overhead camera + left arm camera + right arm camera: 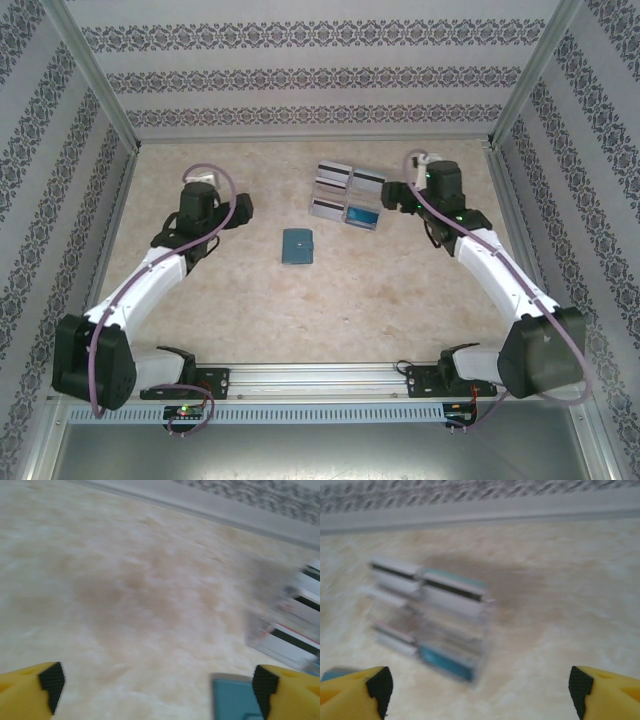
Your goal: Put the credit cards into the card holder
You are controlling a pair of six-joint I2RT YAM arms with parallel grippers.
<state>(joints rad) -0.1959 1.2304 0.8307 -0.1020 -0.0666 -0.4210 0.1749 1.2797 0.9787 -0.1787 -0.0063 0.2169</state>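
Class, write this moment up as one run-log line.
stage: pre-grasp | left end effector: open, empty | right end effector: open, empty, near credit cards | card holder: flat, apart from cards

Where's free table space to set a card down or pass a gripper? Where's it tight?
Free: the wide bare strip of table between the card holder and the near rail; also the far-left corner behind the left gripper. Tight: the credit cards cluster far-centre, with the right gripper close at its right edge.
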